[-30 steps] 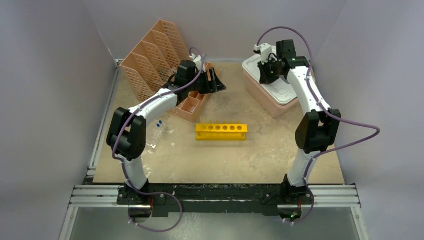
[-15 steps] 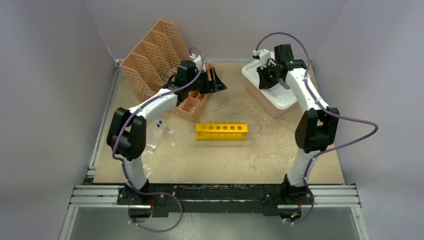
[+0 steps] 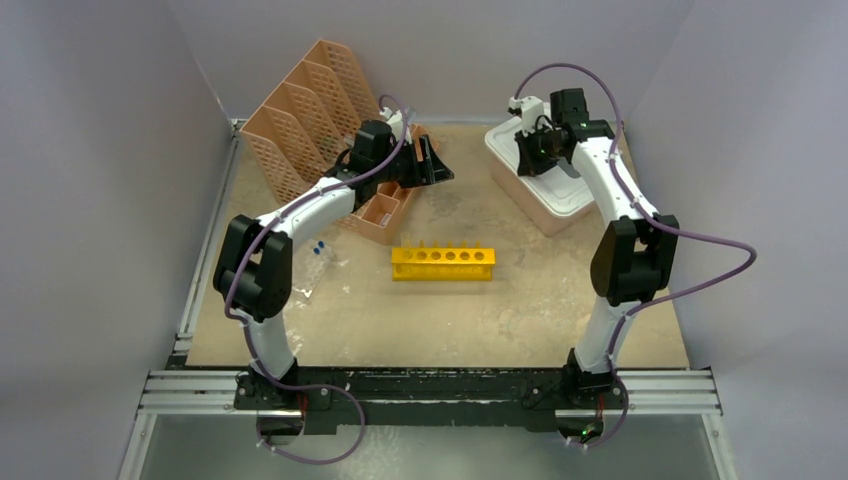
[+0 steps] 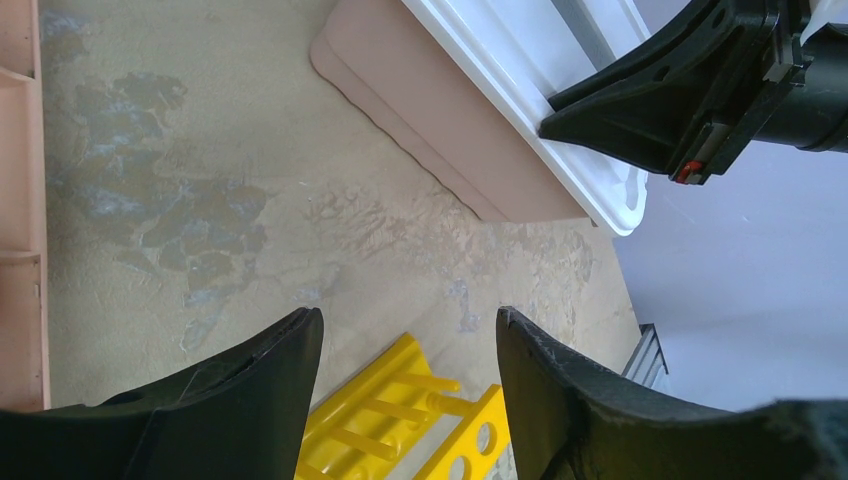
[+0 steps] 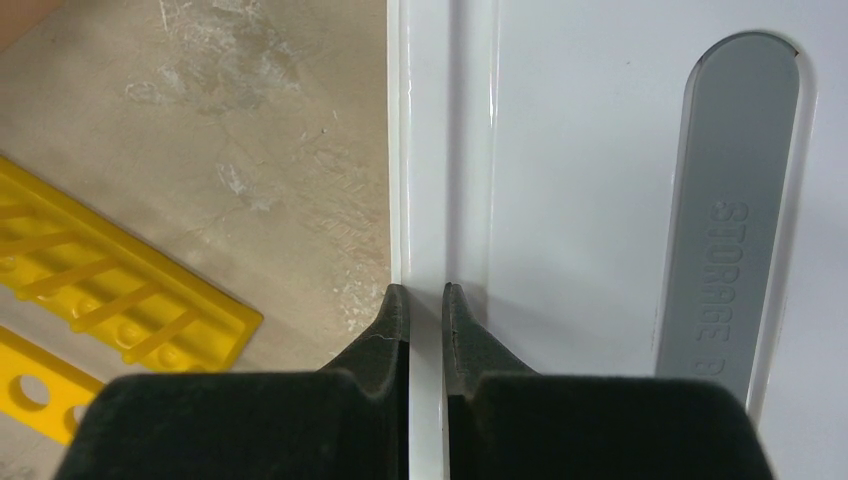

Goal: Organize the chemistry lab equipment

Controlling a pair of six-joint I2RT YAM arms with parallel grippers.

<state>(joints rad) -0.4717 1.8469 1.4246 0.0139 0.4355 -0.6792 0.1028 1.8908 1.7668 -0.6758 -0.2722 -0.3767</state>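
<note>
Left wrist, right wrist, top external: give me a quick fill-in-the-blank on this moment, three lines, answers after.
1. The left gripper has its jaws ___, with nothing between them.
2. The right gripper has its fingertips at the edge of the ___ lid.
3. In the top view, the blue-capped tubes lie on the table to the ___ of the yellow rack.

Missing words: open; white; left.

The left tool [image 4: 407, 320] reaches forward, its fingers spread wide. The right tool [image 5: 424, 292] points down, fingers pinched nearly together.
</note>
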